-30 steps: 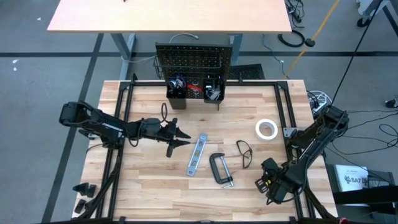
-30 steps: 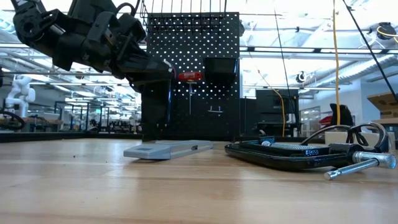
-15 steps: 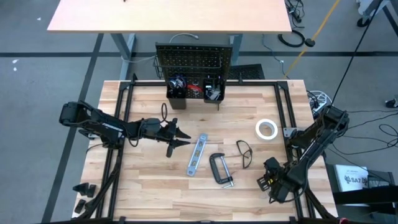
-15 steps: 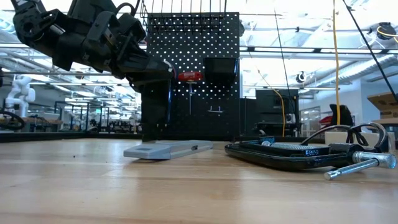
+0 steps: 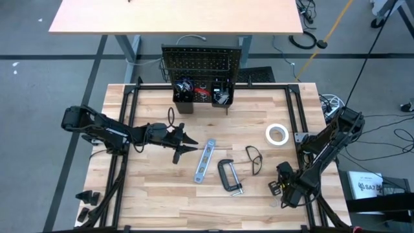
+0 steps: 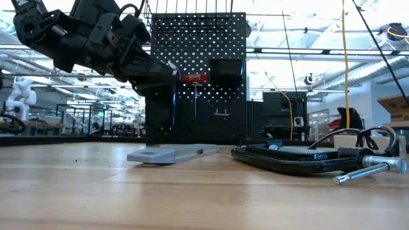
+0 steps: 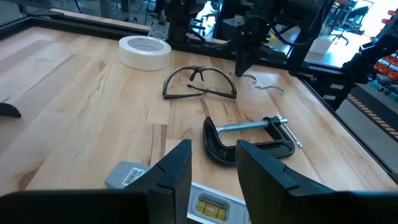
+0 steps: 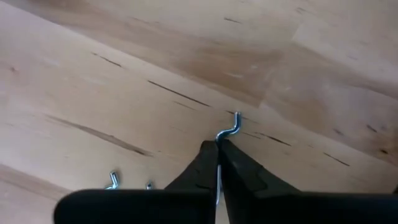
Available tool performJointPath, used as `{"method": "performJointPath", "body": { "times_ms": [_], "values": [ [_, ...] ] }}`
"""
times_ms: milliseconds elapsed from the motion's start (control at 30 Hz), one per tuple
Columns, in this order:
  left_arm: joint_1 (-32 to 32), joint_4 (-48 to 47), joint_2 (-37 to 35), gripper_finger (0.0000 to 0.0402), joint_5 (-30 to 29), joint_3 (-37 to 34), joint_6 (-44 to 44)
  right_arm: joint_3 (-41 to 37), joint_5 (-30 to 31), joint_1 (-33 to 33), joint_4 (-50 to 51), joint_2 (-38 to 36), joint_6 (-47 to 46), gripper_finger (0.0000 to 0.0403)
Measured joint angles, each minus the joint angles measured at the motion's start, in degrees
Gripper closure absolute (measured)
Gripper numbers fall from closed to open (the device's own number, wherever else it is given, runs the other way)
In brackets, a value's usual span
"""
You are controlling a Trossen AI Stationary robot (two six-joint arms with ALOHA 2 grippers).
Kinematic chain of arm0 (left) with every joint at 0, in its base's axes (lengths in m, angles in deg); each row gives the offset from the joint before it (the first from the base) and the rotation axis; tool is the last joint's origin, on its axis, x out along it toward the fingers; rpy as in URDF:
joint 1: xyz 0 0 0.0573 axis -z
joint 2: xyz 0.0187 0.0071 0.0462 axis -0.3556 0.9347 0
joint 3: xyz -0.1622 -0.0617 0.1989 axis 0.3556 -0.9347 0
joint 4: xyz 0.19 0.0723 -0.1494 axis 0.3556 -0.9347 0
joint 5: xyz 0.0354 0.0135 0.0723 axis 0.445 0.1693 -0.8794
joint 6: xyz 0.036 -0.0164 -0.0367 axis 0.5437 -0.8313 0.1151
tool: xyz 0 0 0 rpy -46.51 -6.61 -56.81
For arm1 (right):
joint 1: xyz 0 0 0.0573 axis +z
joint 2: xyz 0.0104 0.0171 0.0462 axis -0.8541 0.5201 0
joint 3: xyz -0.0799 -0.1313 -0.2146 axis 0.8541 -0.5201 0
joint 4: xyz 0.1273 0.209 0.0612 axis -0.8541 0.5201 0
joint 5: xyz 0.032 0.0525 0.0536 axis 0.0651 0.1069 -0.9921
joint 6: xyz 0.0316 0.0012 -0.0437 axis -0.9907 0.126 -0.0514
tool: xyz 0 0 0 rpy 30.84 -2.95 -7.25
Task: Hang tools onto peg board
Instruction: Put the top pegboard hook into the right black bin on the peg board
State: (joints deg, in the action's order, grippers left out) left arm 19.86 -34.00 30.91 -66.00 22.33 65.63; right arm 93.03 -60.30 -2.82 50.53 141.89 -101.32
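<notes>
R gripper (image 8: 217, 163) pinching shut on small wire hook (image 8: 227, 129) at near-right table edge | hook: light, stiff, slippery, gripping its shank | L gripper (image 7: 212, 163) half-open, holding nothing, hovering above level (image 5: 204, 162) | peg board (image 5: 200, 63) far-center

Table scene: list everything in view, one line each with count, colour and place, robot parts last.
peg board: one, black, upright at the table's far edge.
bins: two, black, on the board's lower part, tools inside.
tape roll: one, white, right of centre.
glasses: one, dark-framed, beside the clamp.
C-clamp: one, black, centre.
level: one, blue-silver, left of the clamp.
peg hooks: more than one, silver, one at the right gripper's tips, the rest on the table.
left gripper: part open, empty, above the table by the level.
right gripper: shut on the hook, near-right corner.
</notes>
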Motion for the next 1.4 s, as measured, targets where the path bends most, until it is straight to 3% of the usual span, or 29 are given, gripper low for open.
{"method": "performJointPath", "body": {
  "times_ms": [267, 433, 567, 700, 1133, 1400],
  "values": [
    [0.0, 0.0, 0.0, 0.0281, 0.0, 0.0, 0.0, 13.0, 8.0, -1.7, 15.2, 0.3, 1.8, 0.0402],
    [0.0, -0.1, 0.0, 0.0281, -0.1, 0.0, 0.0, 20.9, 20.2, -2.4, 23.0, 0.2, 3.4, 0.0402],
    [0.0, 0.0, 0.0, 0.0281, -0.1, 0.0, 0.0, 25.4, 33.6, -4.3, 24.0, 0.1, 7.4, 0.0402],
    [0.0, 0.0, 0.0, 0.0281, -0.1, 0.0, -0.1, 28.5, 40.3, -8.0, 23.1, 0.1, 15.4, 0.0403],
    [0.0, 1.3, 0.0, 0.0281, -0.1, 0.0, -1.6, 32.7, 41.3, -27.9, 11.1, 0.0, 54.9, 0.0403],
    [0.0, 1.3, 0.0, 0.0281, 0.1, 0.0, -1.6, 35.8, 34.7, -41.4, -5.3, 0.0, 84.8, 0.0403]
  ]
}}
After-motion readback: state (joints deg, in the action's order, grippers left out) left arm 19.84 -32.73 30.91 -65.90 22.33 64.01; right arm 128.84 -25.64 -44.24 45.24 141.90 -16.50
